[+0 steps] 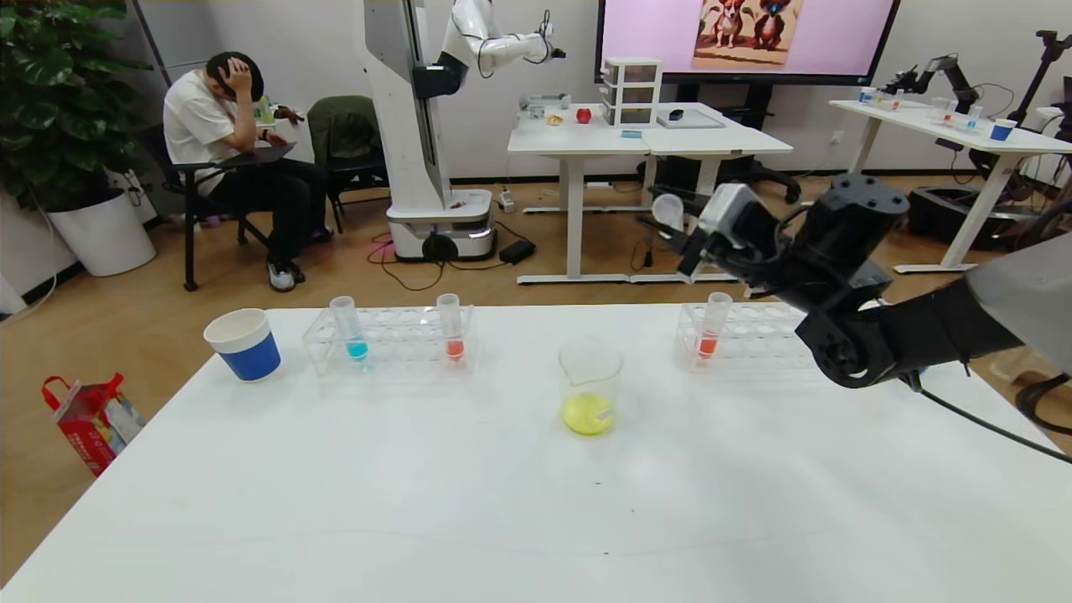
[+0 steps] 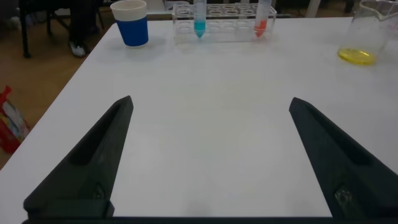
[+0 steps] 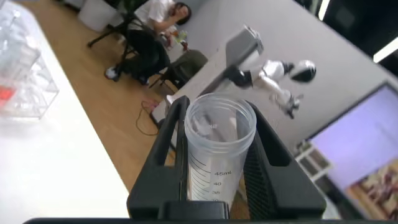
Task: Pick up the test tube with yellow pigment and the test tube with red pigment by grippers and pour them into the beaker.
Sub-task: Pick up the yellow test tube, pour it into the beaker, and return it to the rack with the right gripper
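My right gripper (image 1: 680, 234) is raised above the far right of the table, shut on a clear graduated test tube (image 1: 668, 209) that holds no visible liquid. The right wrist view shows that tube (image 3: 217, 155) between both black fingers (image 3: 165, 146), mouth toward the camera. The beaker (image 1: 590, 381) stands mid-table with yellow liquid in its bottom. One red-pigment tube (image 1: 713, 327) stands in the right rack (image 1: 754, 335), another (image 1: 453, 328) in the left rack (image 1: 394, 335). My left gripper (image 2: 211, 106) is open and empty, low over the near table.
A blue-liquid tube (image 1: 350, 328) stands in the left rack, and a blue-and-white paper cup (image 1: 244, 343) stands left of it. The left wrist view shows the cup (image 2: 130, 22), the left rack (image 2: 227, 15) and the beaker (image 2: 364, 37) far off. Another robot and a seated person are behind.
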